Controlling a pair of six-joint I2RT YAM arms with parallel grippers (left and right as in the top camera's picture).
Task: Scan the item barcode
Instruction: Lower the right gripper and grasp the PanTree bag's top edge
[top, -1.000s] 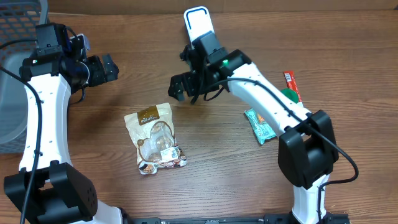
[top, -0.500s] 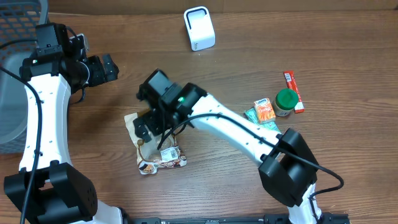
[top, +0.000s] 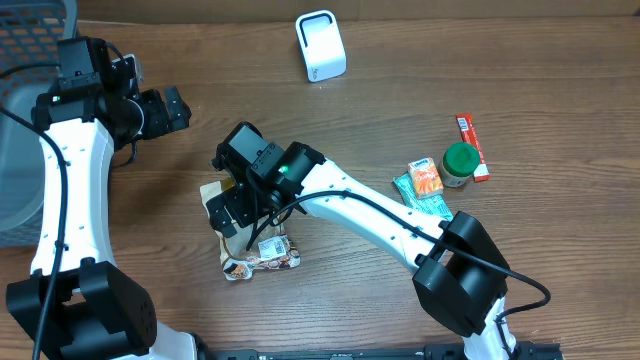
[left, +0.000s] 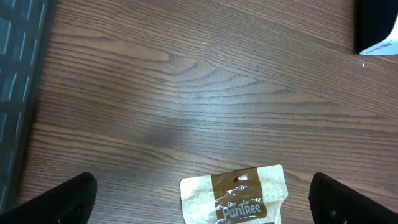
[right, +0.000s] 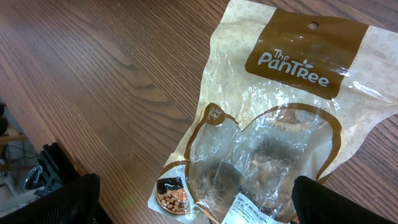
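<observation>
The right tool (top: 226, 206) has moved from the white scanner (top: 320, 46) to above the PanTree snack pouch (right: 273, 124), which lies flat on the wood-grain desk (top: 400, 110). Its jaws stand wide open, gripping nothing; the left tool (top: 165, 108) is likewise open. A grasp appears next. The pouch is glossy, crinkled film with a clear window.

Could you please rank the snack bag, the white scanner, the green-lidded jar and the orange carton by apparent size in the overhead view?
1. snack bag, largest, though the right arm partly covers it
2. white scanner
3. green-lidded jar and orange carton: about alike, not ranked
</observation>
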